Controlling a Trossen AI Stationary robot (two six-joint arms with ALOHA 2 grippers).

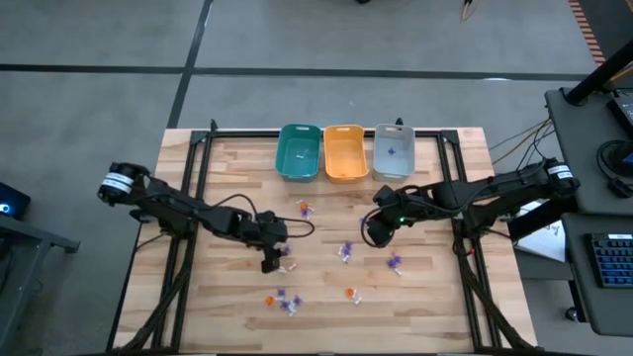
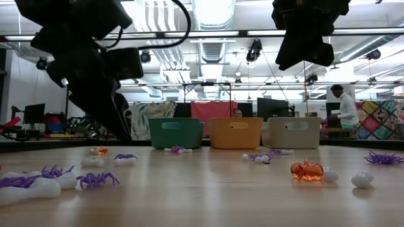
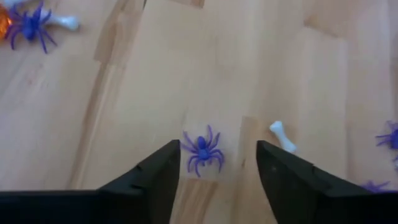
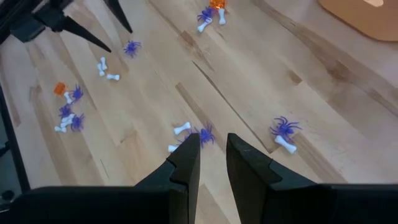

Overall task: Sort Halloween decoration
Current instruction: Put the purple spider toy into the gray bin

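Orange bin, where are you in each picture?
High view: the orange rectangular plastic bin sits at the table's far edge, in the middle of three bins.
Low view: it is at the centre, at the back, between the teal rectangular bin and the grey rectangular bin.
Left wrist view: not in it.
Right wrist view: only one corner of it shows.
Shared landmark: the light wooden tabletop.
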